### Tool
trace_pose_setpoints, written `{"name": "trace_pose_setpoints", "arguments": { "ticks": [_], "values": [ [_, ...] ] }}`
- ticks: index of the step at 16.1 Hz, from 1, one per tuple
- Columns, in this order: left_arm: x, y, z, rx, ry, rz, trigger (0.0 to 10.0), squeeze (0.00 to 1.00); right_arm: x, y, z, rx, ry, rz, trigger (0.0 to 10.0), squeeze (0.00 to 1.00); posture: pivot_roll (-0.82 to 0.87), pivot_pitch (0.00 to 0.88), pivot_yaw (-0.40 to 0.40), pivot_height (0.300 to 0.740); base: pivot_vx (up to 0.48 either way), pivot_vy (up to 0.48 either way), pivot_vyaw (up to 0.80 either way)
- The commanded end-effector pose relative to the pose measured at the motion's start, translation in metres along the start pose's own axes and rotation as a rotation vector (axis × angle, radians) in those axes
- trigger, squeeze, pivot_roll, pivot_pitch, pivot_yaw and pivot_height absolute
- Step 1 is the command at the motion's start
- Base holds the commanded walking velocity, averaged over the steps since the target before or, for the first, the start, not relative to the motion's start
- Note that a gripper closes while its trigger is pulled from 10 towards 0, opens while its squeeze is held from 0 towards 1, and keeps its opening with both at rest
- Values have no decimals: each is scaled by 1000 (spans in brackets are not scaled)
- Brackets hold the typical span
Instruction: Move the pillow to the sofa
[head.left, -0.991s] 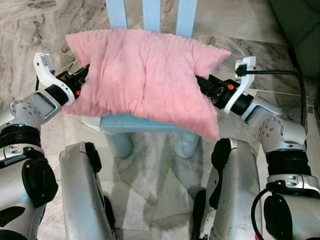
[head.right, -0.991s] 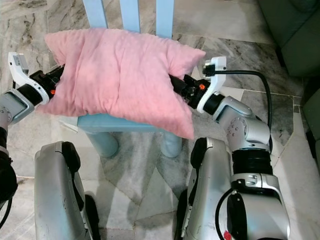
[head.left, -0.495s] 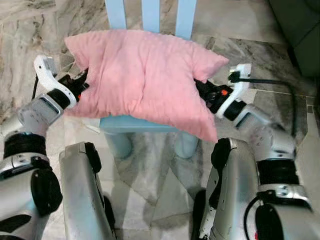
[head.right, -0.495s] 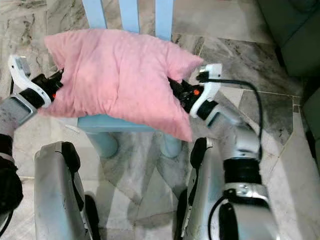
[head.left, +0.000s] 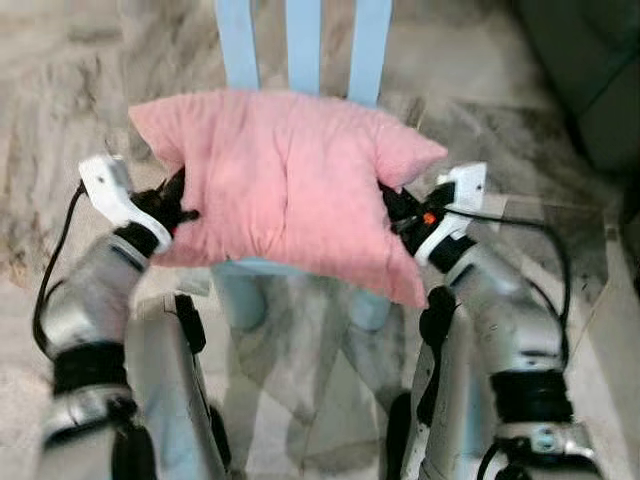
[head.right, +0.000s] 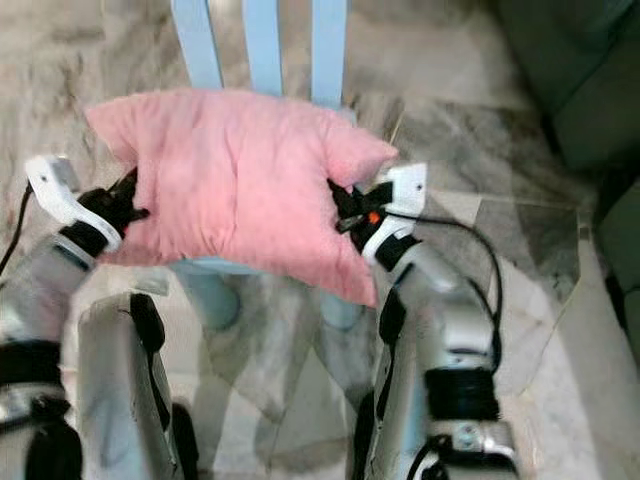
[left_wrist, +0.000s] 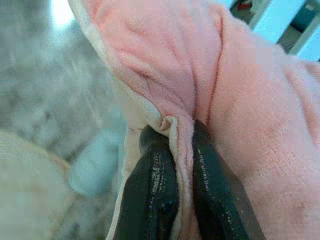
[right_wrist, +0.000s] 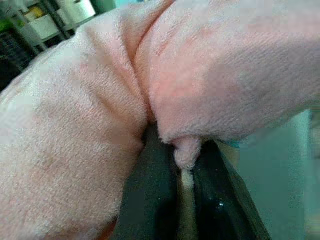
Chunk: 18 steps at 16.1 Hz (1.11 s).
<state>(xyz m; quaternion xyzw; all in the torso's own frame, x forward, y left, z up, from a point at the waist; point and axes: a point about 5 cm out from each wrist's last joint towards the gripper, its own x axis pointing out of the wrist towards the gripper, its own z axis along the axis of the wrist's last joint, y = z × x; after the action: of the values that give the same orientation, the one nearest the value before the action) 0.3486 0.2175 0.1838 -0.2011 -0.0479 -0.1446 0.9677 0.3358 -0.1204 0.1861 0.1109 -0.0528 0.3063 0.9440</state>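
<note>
1. Pillow (head.left: 290, 185), pink and plump, lies across the seat of a pale blue chair (head.left: 300, 45), its corners overhanging both sides.
2. Left gripper (left_wrist: 172, 150) has its jaws pinched together on the pillow's left edge seam, fabric squeezed between the two black fingers.
3. Right gripper (right_wrist: 180, 170) has its jaws clamped on a fold at the pillow's right edge in the same way.
4. Marble floor (head.left: 70, 90) surrounds the chair; a dark green sofa (head.left: 590, 80) sits well apart at the far right.
5. Progress looks early: both grasps are secured, but the pillow is still at the chair. Lifting, carrying to the sofa, and setting down remain.
</note>
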Motion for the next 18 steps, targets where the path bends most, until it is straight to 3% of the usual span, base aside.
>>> {"name": "trace_pose_setpoints", "arguments": {
  "ticks": [1, 2, 3, 6, 8, 12, 16, 17, 18],
  "values": [
    [-1, -4, 0, 58, -19, 12, 0, 0, 2, 8, -1, -34, -11, 11, 0, 0, -63, 95, 3, 316, 0, 0, 0],
    [-3, -5, 1, 96, -51, 37, 0, 0, 0, 8, -1, -58, -19, -13, 0, 0, -63, 80, 4, 316, 0, 0, 0],
    [-8, -10, 5, 193, -138, 94, 0, 0, -6, 9, -2, -128, -47, -71, 0, 0, -67, 40, 7, 316, 0, 0, 0],
    [-15, -20, -3, 266, -173, 116, 0, 0, -17, 6, -4, -232, -76, -173, 0, 0, -67, 0, 13, 316, 0, 0, 0],
    [-20, -22, -10, 268, -170, 121, 0, 0, -20, 2, -5, -245, -82, -215, 0, 0, -66, 0, 13, 316, 0, 0, 0],
    [-40, -24, -50, 271, -87, 153, 0, 0, -37, 2, -21, -251, -56, -297, 0, 0, -72, 0, 9, 316, 0, 0, 0],
    [-43, -19, -66, 287, -44, 172, 0, 0, -39, 1, -22, -288, -58, -329, 0, 0, -82, 0, 14, 316, 0, 0, 0],
    [-41, -18, -67, 303, -36, 187, 0, 0, -41, -3, -24, -309, -41, -355, 2431, 0, -85, 0, 14, 316, 0, 0, 0],
    [-39, -17, -68, 312, -31, 194, 4078, 0, -41, -6, -24, -326, -30, -368, 10000, 0, -85, 0, 14, 316, 0, 0, 0]
  ]
}}
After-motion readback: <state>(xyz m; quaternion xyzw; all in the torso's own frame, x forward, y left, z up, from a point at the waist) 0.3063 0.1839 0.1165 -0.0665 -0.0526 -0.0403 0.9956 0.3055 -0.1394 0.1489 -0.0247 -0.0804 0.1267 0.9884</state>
